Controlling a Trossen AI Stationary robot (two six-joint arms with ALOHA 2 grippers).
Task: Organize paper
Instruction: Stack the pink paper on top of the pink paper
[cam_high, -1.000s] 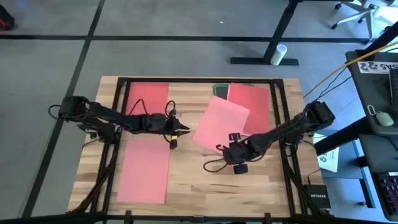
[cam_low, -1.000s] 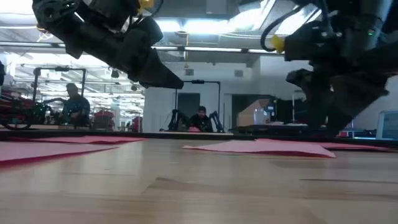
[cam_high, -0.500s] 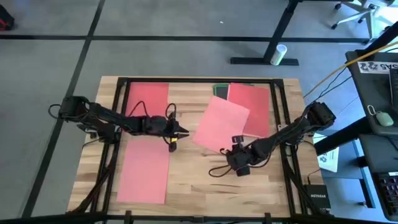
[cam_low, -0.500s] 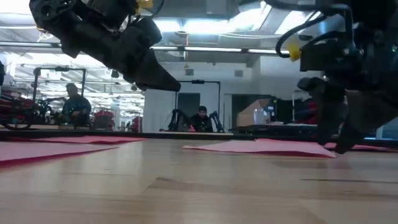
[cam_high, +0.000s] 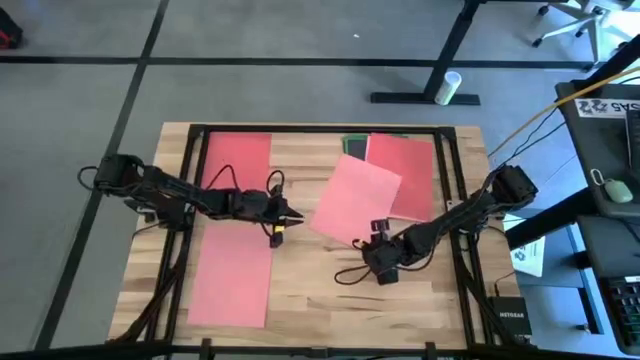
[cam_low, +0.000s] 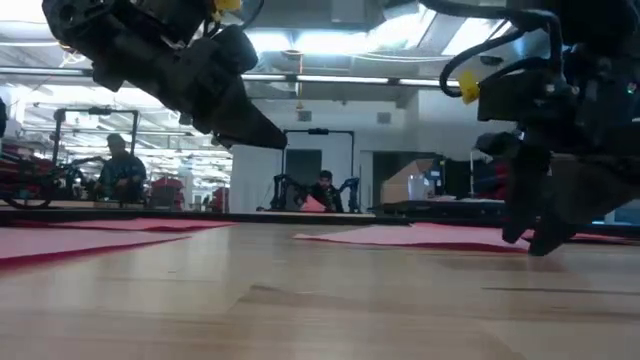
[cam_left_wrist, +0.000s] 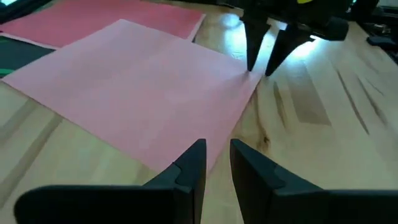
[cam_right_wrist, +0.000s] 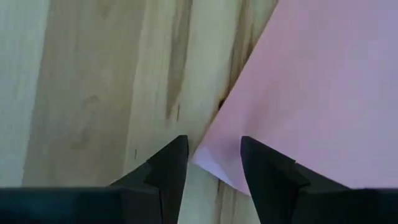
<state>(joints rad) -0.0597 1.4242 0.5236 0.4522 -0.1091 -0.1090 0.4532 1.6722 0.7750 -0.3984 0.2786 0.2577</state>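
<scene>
1. Two grippers flank the tilted pink sheet (cam_high: 355, 200) at mid-table; red sheets (cam_high: 236, 160) lie around it.
2. Right gripper (cam_right_wrist: 211, 155) has come lower than a second ago, fingers parted narrowly astride the pink sheet's near corner.
3. Left gripper (cam_left_wrist: 216, 163) has pulled back slightly, hovering near the sheet's left edge, fingers slightly apart, holding nothing.

A wooden tabletop (cam_high: 330, 300) with a dark frame fills the middle of the high view, standing on grey floor (cam_high: 80, 90). At upper right a white cylinder (cam_high: 448, 87) lies by a black desk foot (cam_high: 405, 97). At lower right sits a black box (cam_high: 507, 320). In the low view, two people (cam_low: 322, 190) sit far back.
</scene>
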